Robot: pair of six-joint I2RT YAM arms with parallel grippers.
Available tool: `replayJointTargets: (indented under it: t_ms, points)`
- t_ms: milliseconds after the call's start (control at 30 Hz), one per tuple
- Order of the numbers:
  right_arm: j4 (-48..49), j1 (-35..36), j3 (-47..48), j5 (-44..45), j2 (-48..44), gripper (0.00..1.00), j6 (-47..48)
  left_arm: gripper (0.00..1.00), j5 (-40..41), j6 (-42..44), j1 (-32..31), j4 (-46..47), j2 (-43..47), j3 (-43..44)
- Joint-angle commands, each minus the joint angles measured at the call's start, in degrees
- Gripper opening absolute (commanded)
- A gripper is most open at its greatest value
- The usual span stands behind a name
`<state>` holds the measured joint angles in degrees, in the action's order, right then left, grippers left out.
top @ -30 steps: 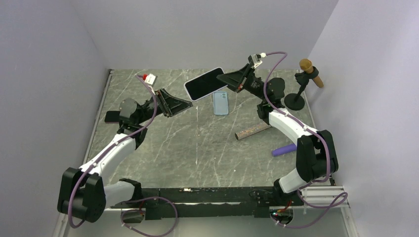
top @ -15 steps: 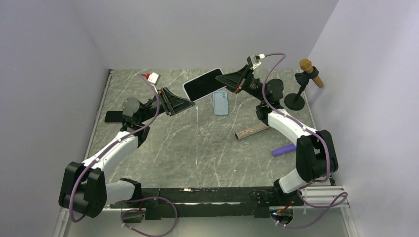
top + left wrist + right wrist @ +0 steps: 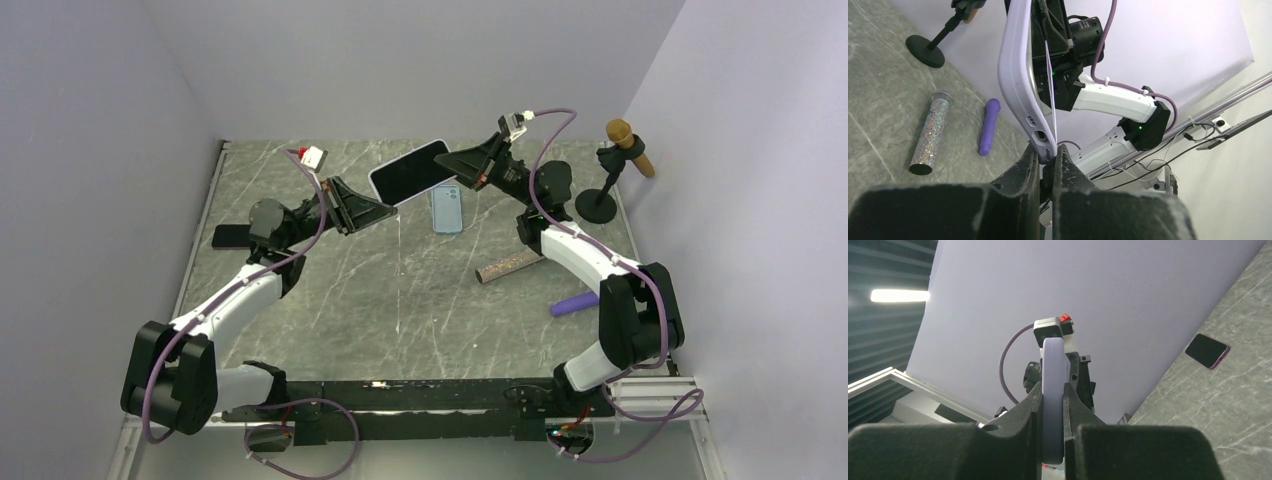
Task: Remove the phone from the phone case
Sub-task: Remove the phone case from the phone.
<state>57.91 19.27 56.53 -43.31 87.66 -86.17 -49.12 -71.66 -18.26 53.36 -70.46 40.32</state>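
The phone (image 3: 405, 172), dark screen up in a lavender phone case (image 3: 1015, 75), hangs tilted in the air above the back of the table. My right gripper (image 3: 447, 160) is shut on its right end; in the right wrist view the case's pale edge (image 3: 1053, 360) fills the gap between the right gripper's (image 3: 1052, 386) fingers. My left gripper (image 3: 388, 210) is shut on the case's lower left end. The left wrist view shows the case's bottom corner, with a port opening, pinched between the left gripper's (image 3: 1047, 152) fingertips.
A light blue phone case (image 3: 447, 209) lies on the table under the held phone. A glittery cylinder (image 3: 511, 266) and a purple cylinder (image 3: 575, 303) lie right of centre. A microphone stand (image 3: 600, 200) is at the back right. A dark phone (image 3: 232, 236) lies at the left.
My left gripper moved right up to the phone's lower end and closed on the case. The right gripper kept its grip, and the phone shifted slightly left.
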Motion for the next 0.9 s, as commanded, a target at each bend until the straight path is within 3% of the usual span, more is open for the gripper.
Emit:
replayJointTargets:
  t_ms: [0, 133, 233, 400, 567, 767, 867]
  points:
    - [2.0, 0.9, 1.5, -0.8, -1.9, 0.00, -4.0, 0.00, -1.4, 4.4, -0.2, 3.6, -0.3, 1.5]
    - [4.0, 0.9, 3.2, -5.2, 0.8, 0.00, -11.7, 0.00, -3.9, 15.3, -0.2, 1.5, 1.5, 1.5]
    - [12.6, 0.9, 2.9, -7.3, 4.1, 0.00, -22.4, 0.00, -5.3, 18.8, -0.2, 4.0, 2.7, 1.0]
    - [29.2, 1.0, 3.1, -7.5, 9.4, 0.00, -35.1, 0.00, -5.9, 16.3, -0.1, 13.3, 2.3, -0.2]
    - [35.9, 2.0, 2.2, -5.9, 11.2, 0.00, -39.2, 0.00, -5.6, 12.3, -0.1, 19.3, -0.1, -0.6]
    - [40.0, 2.7, 2.3, -4.9, 11.9, 0.00, -42.2, 0.00, -4.1, 14.5, 0.0, 14.7, 0.2, -1.4]
    - [40.2, 2.6, 2.3, -5.0, 11.7, 0.00, -42.4, 0.00, -2.1, 16.6, 0.0, 6.8, 0.4, -0.8]
